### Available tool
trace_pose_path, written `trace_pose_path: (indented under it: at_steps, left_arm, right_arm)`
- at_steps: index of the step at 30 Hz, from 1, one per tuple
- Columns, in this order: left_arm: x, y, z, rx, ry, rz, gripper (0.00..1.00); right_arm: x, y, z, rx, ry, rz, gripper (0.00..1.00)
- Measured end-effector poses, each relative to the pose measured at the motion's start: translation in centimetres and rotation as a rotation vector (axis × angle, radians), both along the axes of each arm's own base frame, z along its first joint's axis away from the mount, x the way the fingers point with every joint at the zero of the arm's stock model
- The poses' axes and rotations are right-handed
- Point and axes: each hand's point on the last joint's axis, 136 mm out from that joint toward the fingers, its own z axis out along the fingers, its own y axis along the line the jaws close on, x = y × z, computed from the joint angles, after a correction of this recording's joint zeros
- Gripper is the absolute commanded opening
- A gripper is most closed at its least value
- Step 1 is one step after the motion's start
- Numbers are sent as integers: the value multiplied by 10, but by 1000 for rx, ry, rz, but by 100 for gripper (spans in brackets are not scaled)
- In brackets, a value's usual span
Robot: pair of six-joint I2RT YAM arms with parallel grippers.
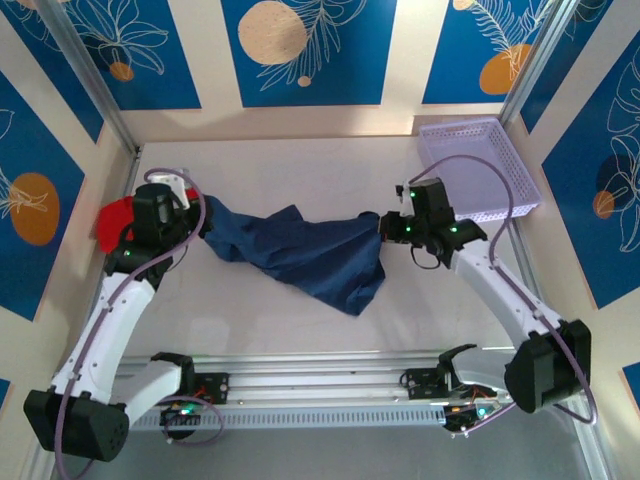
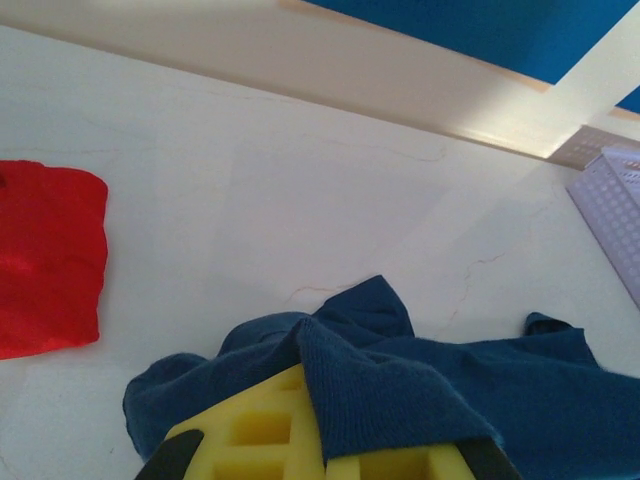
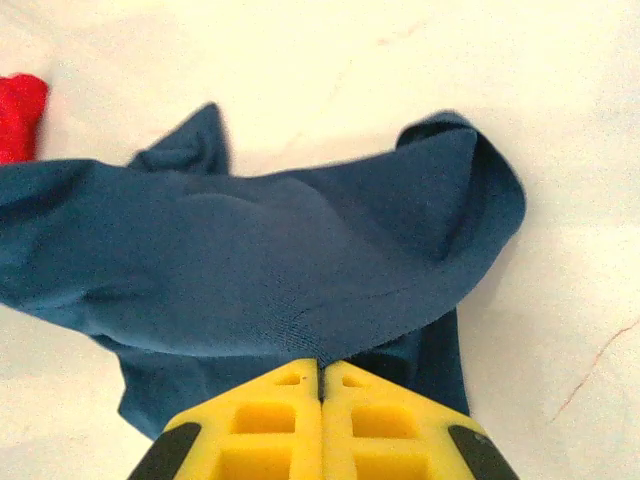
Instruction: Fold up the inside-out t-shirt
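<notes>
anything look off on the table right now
The navy t-shirt is bunched and twisted, strung between the left gripper and right gripper, both shut on it. A red garment lies at the left edge of the table.

The light is bright, soft and even, coming from above. In the top external view the table reads pale with no hard glare, the picture is slightly soft, and the frame posts lean outward at 11 and 1 o'clock. In the left wrist view a brighter streak crosses the wall at 2 o'clock. In the right wrist view the tabletop washes out warm at 12 o'clock, and the t-shirt casts a soft shadow at 3 o'clock.
</notes>
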Motion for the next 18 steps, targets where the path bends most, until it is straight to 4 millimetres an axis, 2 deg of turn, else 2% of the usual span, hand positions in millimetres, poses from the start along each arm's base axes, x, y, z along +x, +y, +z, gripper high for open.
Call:
trace_pose_path:
  at_steps: [2, 5, 6, 8, 10, 12, 14, 17, 18]
  left_arm:
    - [-5, -1, 7, -12, -19, -7, 0]
    - [-11, 0, 17, -19, -48, -8, 0]
    - [-13, 0, 19, -20, -56, -8, 0]
    - [-13, 0, 20, -21, -59, -8, 0]
    - [-11, 0, 17, -21, -48, -7, 0]
    - [-8, -1, 12, -25, -30, -4, 0]
    - [-6, -1, 7, -28, -14, -1, 0]
    - [-5, -1, 5, -28, -6, -1, 0]
    - [-4, -1, 4, -28, -5, -1, 0]
  right_arm:
    - [-2, -6, 28, 6, -56, -5, 0]
    - [-2, -16, 58, 13, -122, -21, 0]
    - [0, -18, 64, 15, -136, -28, 0]
    - [7, -18, 60, 19, -120, -26, 0]
    - [19, -13, 41, 21, -68, -14, 2]
    - [38, -3, 10, 19, 15, 6, 5]
    - [62, 5, -35, 7, 122, 13, 10]
    - [82, 3, -97, -21, 263, -3, 20]
    - [84, 0, -109, -29, 290, -8, 24]
